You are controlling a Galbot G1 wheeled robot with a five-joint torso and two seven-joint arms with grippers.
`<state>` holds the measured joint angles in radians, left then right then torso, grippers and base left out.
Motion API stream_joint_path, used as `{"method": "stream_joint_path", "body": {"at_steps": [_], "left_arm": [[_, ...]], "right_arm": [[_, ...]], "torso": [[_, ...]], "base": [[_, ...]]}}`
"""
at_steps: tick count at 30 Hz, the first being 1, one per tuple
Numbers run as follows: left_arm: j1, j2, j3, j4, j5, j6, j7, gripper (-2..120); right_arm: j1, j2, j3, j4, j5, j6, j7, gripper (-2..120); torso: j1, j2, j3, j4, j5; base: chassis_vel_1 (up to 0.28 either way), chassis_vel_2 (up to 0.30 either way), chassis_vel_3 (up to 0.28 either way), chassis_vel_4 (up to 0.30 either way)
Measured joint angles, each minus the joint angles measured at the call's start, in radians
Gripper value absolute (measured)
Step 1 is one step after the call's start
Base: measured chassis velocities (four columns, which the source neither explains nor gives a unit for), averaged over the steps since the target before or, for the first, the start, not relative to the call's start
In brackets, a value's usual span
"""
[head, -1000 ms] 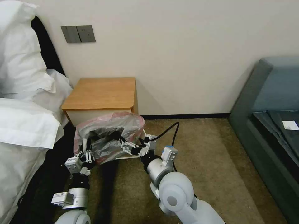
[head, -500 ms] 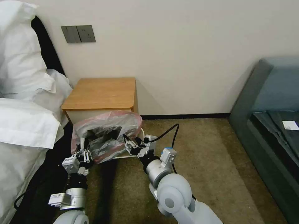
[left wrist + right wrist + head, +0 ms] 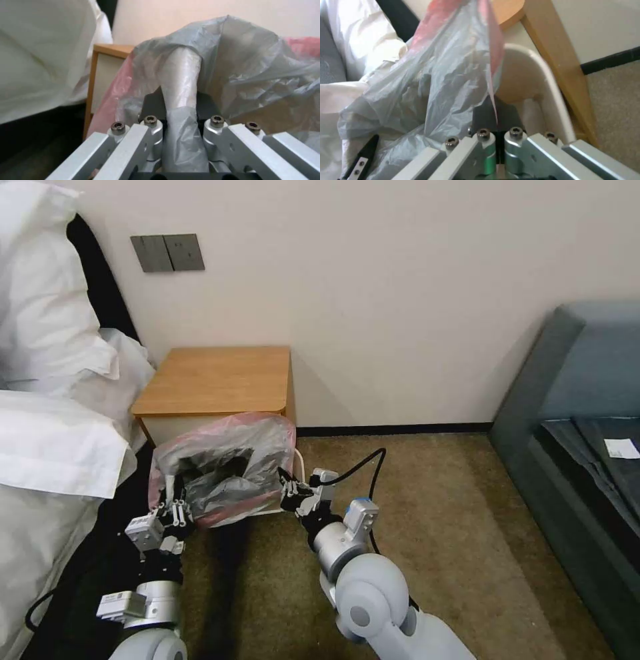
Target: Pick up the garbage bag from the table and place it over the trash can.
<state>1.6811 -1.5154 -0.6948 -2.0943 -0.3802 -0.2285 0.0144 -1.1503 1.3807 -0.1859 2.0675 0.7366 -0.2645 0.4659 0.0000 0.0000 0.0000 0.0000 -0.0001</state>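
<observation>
Carpeted bedroom corner, table (image 3: 220,380) bare at frame centre-left. Garbage bag (image 3: 227,467) off table, stretched open over trash can (image 3: 533,82) below it. Left tool (image 3: 175,511) pinching bag's left edge; right tool (image 3: 288,488) pinching pink rim. Left to do: pull rim down around can, release.
</observation>
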Motion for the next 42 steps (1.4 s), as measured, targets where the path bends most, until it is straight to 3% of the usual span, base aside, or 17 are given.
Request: {"method": "stream_joint_path", "body": {"at_steps": [8,22,35,42], "left_arm": [[0.007,0.01,0.0,-0.033,-0.107,0.066,-0.022,11],[0.006,0.012,0.0,-0.075,-0.202,0.145,-0.068,11],[0.014,0.01,0.007,-0.12,-0.269,0.191,-0.104,11],[0.042,0.013,0.019,-0.206,-0.386,0.284,-0.131,11]], "right_arm": [[-0.032,-0.044,0.028,0.017,-0.019,0.018,-0.018,0],[-0.071,-0.096,0.07,0.061,-0.08,0.042,-0.045,0],[-0.114,-0.086,0.072,0.06,-0.143,0.071,-0.063,0],[-0.117,-0.081,0.085,0.012,-0.227,0.132,-0.116,0]], "torso": [[0.0,0.0,0.0,0.0,0.0001],[0.0,0.0,0.0,0.0,0.0002],[0.0,0.0,0.0,-0.0001,0.0001],[0.0,0.0,0.0,-0.0001,0.0001]], "base": [[0.0,0.0,0.0,0.0],[0.0,0.0,0.0,0.0],[0.0,0.0,0.0,0.0],[0.0,0.0,0.0,0.0]]}}
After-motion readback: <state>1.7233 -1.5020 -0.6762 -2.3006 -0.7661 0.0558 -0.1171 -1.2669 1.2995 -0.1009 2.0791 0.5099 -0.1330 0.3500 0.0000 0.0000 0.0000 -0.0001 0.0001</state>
